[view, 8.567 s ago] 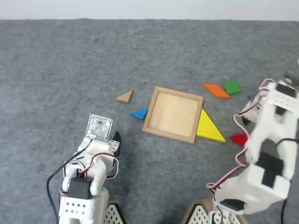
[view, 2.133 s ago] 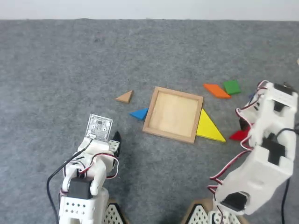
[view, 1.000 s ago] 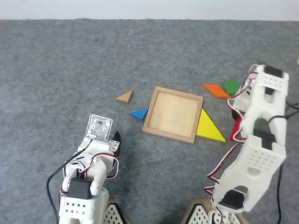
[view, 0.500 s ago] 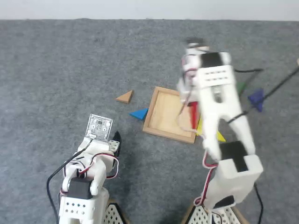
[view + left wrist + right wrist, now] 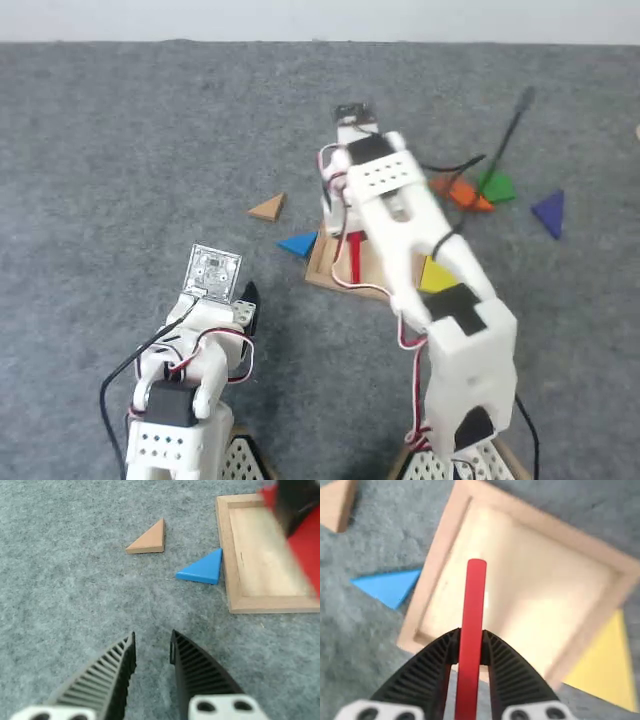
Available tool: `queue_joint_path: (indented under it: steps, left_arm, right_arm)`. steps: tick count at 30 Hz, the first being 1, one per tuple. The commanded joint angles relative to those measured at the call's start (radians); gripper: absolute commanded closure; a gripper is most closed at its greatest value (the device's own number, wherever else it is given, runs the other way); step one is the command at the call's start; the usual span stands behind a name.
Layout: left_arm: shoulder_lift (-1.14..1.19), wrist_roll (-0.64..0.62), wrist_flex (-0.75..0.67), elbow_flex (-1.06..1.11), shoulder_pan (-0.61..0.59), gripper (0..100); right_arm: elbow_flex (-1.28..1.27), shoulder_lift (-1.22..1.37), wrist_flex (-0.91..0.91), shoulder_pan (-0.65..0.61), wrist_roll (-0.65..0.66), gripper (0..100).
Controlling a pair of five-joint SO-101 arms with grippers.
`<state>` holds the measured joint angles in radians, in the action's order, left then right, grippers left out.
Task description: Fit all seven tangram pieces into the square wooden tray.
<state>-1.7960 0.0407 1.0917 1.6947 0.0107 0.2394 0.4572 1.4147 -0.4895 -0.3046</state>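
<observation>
From my station, the right gripper (image 5: 470,635) was clenched on the red piece (image 5: 475,595), which stood on edge between the two fingers with its flat faces against the pads and its thin edge toward the wrist camera. In the high view the right arm (image 5: 420,250) stretched out across the grey mat (image 5: 150,130) and hid much of the wooden tray (image 5: 318,262), with the right gripper (image 5: 347,250) holding the red piece (image 5: 354,268) over the tray's inside, toward the side nearest the blue triangle (image 5: 298,243). I could not tell whether the red piece touched the tray floor. The blue triangle lay flat on the mat just beside the tray's outer wall, and the tan triangle (image 5: 268,208) lay a little farther off on the same side. On the opposite side the yellow triangle (image 5: 436,275) showed against the tray, partly under the arm, while the orange parallelogram (image 5: 462,193) and the green piece (image 5: 497,186) sat near each other beyond it, and the dark blue triangle (image 5: 550,212) lay well apart from the tray. The left gripper (image 5: 152,637) hung low over bare mat with its fingers slightly parted and nothing between them. Its camera looked toward the tan triangle (image 5: 149,541), the blue triangle (image 5: 204,570) and the tray's rim (image 5: 227,555).
</observation>
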Motion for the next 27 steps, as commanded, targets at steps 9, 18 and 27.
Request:
queue_joint_path:
  steps: [9,18,27]
  left_arm:
    - [-0.014,-0.008,0.003,-0.012,0.006,89]
    - [-0.014,-0.008,0.003,-0.012,0.006,89]
    - [-0.014,-0.008,0.003,-0.012,0.006,89]
  right_arm:
    - [0.049,0.027,-0.196,-0.002,-0.287,98.1]
    - [0.040,0.028,-0.174,0.010,-0.399,82.7]
    - [0.041,0.028,-0.076,0.074,-0.394,79.9]
